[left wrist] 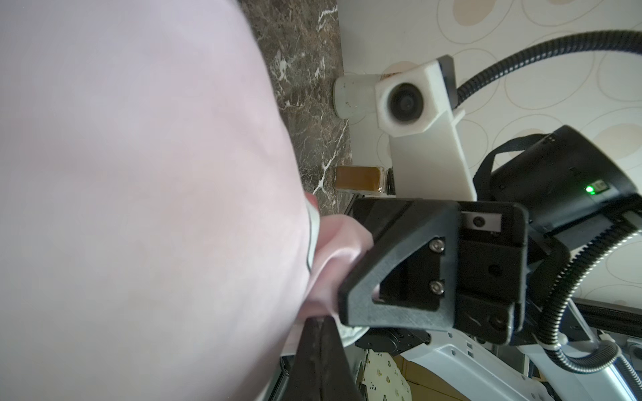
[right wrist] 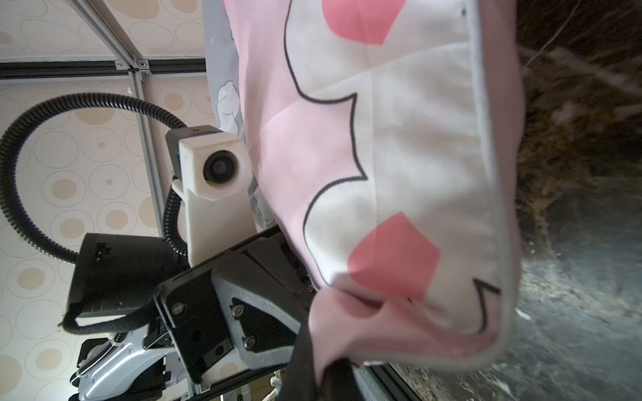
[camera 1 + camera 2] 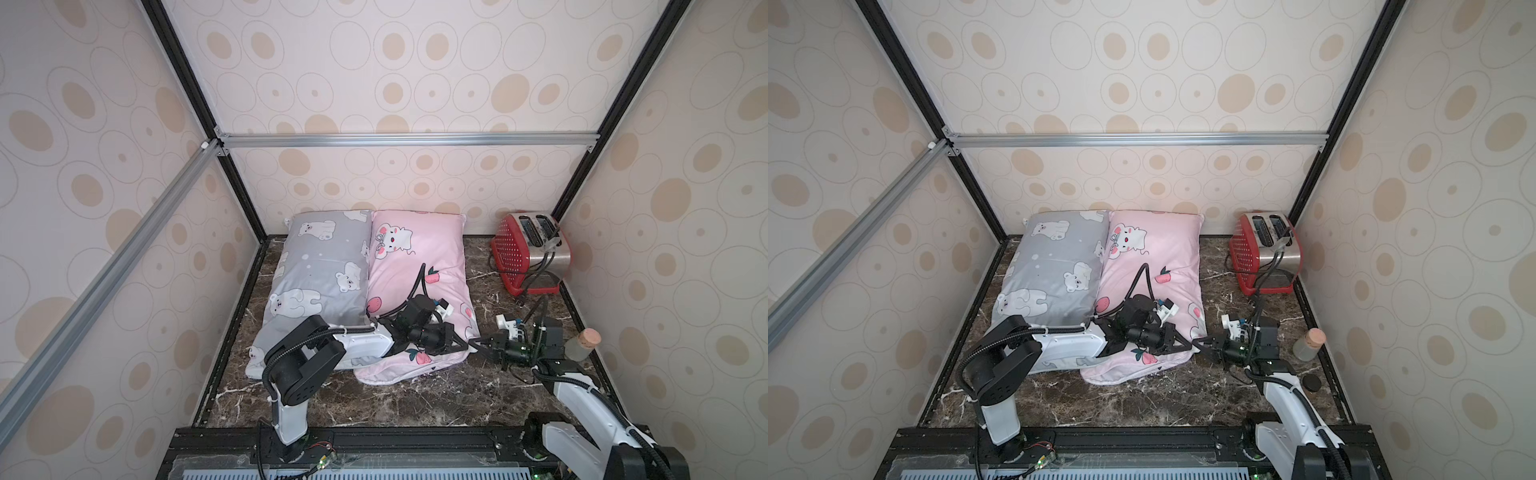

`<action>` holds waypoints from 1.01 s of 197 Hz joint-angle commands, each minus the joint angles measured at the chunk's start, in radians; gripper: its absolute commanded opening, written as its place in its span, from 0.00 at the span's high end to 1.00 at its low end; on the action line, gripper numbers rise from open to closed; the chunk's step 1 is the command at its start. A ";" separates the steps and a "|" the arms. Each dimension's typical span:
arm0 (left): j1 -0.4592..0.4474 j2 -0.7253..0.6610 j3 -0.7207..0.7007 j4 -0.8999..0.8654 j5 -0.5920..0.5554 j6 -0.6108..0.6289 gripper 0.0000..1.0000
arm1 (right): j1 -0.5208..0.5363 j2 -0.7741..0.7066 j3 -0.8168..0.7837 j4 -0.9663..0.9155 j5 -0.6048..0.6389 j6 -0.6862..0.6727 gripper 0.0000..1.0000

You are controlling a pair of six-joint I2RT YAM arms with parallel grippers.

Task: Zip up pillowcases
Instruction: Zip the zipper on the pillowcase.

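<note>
The grey pillowcase [image 3: 316,270] is lying on the left of the table [image 3: 415,399], its long side touching the pink pillowcase [image 3: 419,266], which is lying beside it in the middle. The left gripper [image 3: 464,345] is reaching across the pink one's near end and clamping its near right corner. The right gripper [image 3: 480,345] is facing it, jaws pressed together on the same pink fabric. The toaster [image 3: 528,249] is standing in the far right corner, a corked jar [image 3: 582,345] nearer.

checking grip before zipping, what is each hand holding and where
The left hand and right hand both pinch the pink stuffed fabric pillowcase at its near right corner.
</note>
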 commanded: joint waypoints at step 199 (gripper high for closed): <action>-0.008 -0.091 -0.024 -0.683 -0.335 0.394 1.00 | -0.040 -0.140 0.245 -0.398 0.100 -0.220 1.00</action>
